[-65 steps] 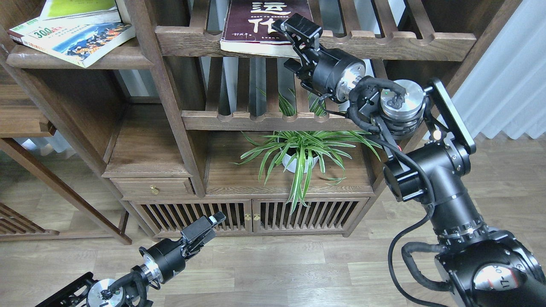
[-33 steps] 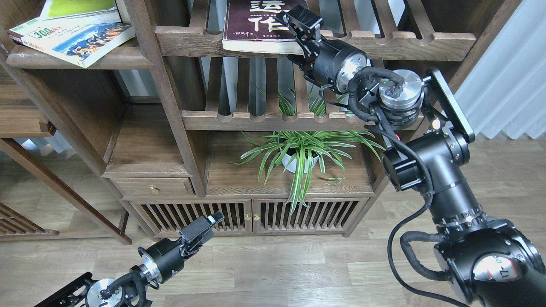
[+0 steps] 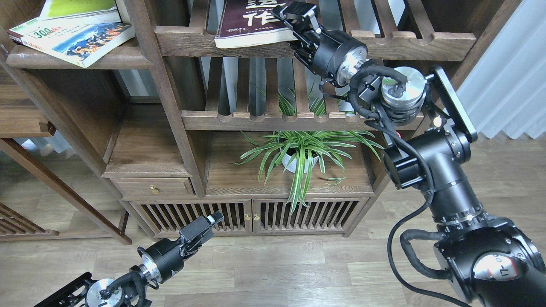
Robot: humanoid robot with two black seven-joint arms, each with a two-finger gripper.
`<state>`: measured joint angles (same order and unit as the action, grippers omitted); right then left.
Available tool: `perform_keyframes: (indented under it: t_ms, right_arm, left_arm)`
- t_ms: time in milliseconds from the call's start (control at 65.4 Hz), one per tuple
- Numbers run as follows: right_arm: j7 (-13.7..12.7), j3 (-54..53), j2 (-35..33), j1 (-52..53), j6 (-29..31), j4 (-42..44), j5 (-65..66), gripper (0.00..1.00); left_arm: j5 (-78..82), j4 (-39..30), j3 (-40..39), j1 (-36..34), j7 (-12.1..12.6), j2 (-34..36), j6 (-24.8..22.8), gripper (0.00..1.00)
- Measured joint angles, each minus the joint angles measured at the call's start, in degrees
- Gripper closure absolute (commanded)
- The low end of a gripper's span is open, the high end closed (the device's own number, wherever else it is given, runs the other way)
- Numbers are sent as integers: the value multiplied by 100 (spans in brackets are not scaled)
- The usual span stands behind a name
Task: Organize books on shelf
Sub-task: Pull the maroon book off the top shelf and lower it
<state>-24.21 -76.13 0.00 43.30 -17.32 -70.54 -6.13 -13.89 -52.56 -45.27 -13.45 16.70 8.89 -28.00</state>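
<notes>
Where it clamps the maroon book (image 3: 251, 21) — right corner — the right gripper (image 3: 294, 19) sits closed.

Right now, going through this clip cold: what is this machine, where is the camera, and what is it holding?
The camera sits in a humanoid robot's head, looking forward and down at a wooden bookcase. The two black arms are its own. The right gripper is clamped on a corner of the maroon book, which lies on a slatted shelf. The left gripper hangs low over the floor, holding nothing. On the solid shelf at upper left lie the cream book and the lime-yellow book. A potted plant stands below.
</notes>
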Motion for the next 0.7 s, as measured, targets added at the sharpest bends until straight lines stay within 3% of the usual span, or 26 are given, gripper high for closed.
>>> perform_keyframes:
  t_ms: [61, 520, 703]
  right_arm:
    - [-56, -26, 0, -42, 124, 3, -35, 95]
    - [-375, -852, -10, -456, 513, -440, -383, 96]
    - [-382, -1043, -559, -771, 547, -820, -1069, 96]
  left_arm:
    - [0, 0, 0, 0, 0, 5, 0, 0]
    - [-8, 6, 0, -25, 0, 87, 0, 0]
    - [-13, -56, 0, -65, 0, 104, 0, 0]
